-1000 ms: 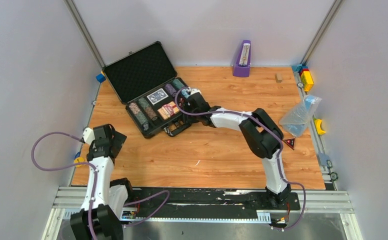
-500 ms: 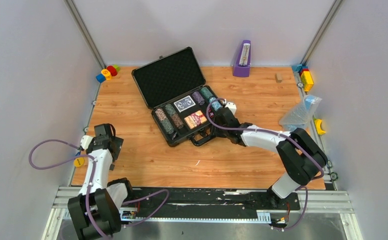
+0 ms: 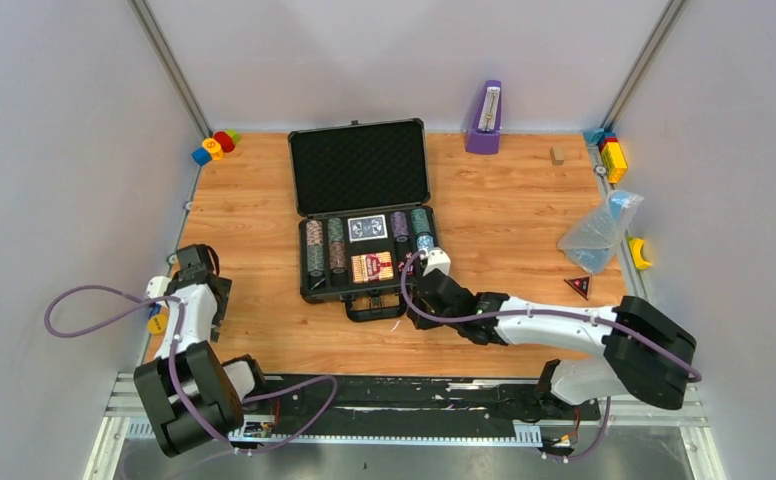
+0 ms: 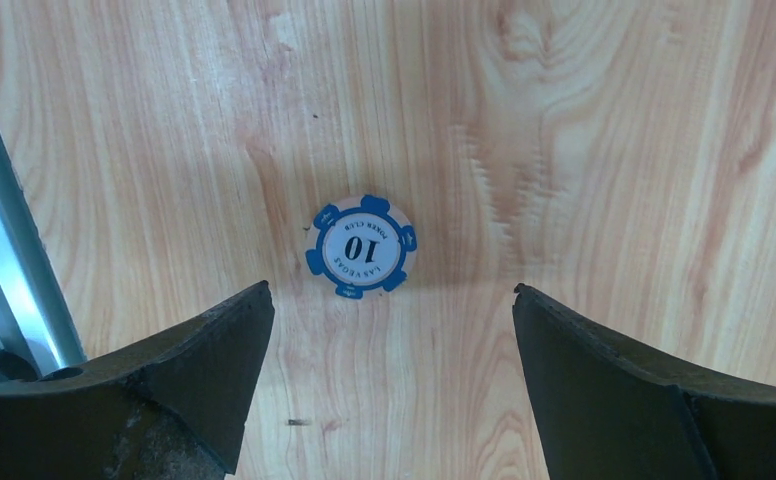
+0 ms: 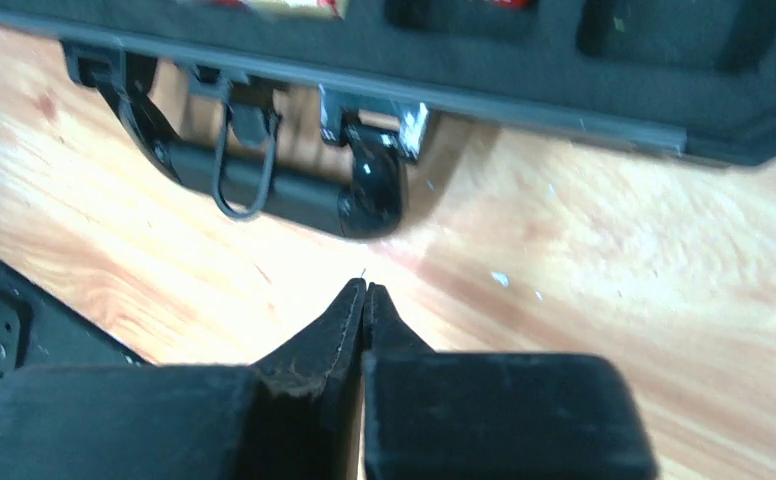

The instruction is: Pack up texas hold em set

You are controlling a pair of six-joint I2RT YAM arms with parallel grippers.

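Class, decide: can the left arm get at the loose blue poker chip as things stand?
Probably yes: the left tool stands open above the blue chip, with only bare wood around it.

Top cam is bright, even and sharp, with soft overhead light and just a thin shadow hugging the front of the case (image 3: pixel 359 170). Right wrist cam is way softer: the case looks smeared and blurry, there are small glare spots on its shiny handle (image 5: pixel 304 200), and a washed-out sheen on the table (image 5: pixel 604 260) just beside it. Left wrist cam is crisp, chip (image 4: pixel 361 247) lettering readable.
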